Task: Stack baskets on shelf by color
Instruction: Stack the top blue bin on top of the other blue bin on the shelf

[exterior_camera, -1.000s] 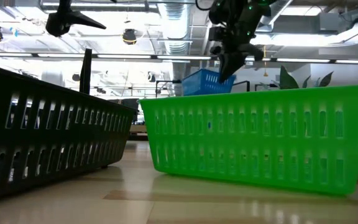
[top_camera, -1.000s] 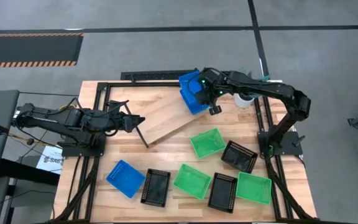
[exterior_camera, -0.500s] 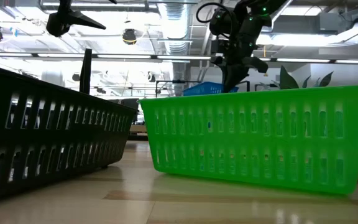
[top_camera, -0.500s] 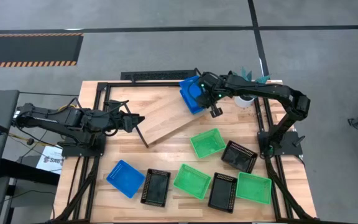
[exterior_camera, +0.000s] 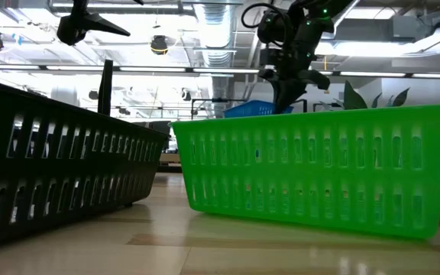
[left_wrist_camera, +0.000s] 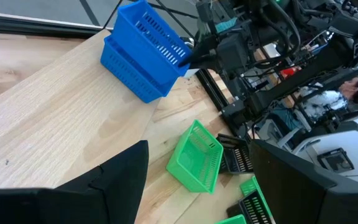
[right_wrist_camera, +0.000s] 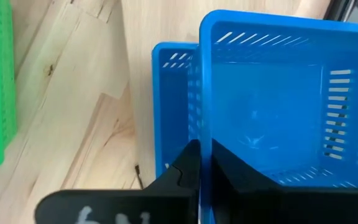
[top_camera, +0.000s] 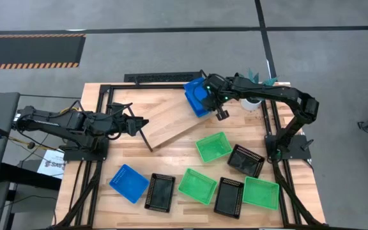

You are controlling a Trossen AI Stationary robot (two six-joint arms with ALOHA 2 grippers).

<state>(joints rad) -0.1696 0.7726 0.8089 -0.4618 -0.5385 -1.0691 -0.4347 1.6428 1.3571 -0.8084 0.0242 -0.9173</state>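
Note:
Two blue baskets (top_camera: 197, 96) sit one over the other at the right far end of the light wood shelf board (top_camera: 171, 124); in the left wrist view the stack (left_wrist_camera: 143, 59) shows the upper one tilted and offset. My right gripper (top_camera: 218, 108) is shut on the upper basket (right_wrist_camera: 272, 106), and the lower basket (right_wrist_camera: 174, 106) shows beside it. In the low view only the basket's rim (exterior_camera: 254, 109) shows, below the right gripper (exterior_camera: 285, 84). My left gripper (top_camera: 138, 124) hangs open over the shelf's left end, touching nothing. My right gripper pinches the upper blue basket's side wall (right_wrist_camera: 205, 134) at its rim, one finger (right_wrist_camera: 188, 165) outside and one finger (right_wrist_camera: 232, 165) inside. It comes slanting down from the table's right side. The basket rests tilted and offset on the lower blue basket.
On the near half of the table lie a blue basket (top_camera: 128, 183), black baskets (top_camera: 160, 191) (top_camera: 229, 197) (top_camera: 245, 160) and green baskets (top_camera: 197, 185) (top_camera: 261, 193) (top_camera: 213, 147). A white pot (top_camera: 252, 102) stands behind the right arm. A green basket (exterior_camera: 319, 168) fills the low view.
My right gripper has moved down, still shut on the blue basket. The basket has dropped onto the other blue basket, so only its rim shows over the green one in the low view. It has kept still for the last half second.

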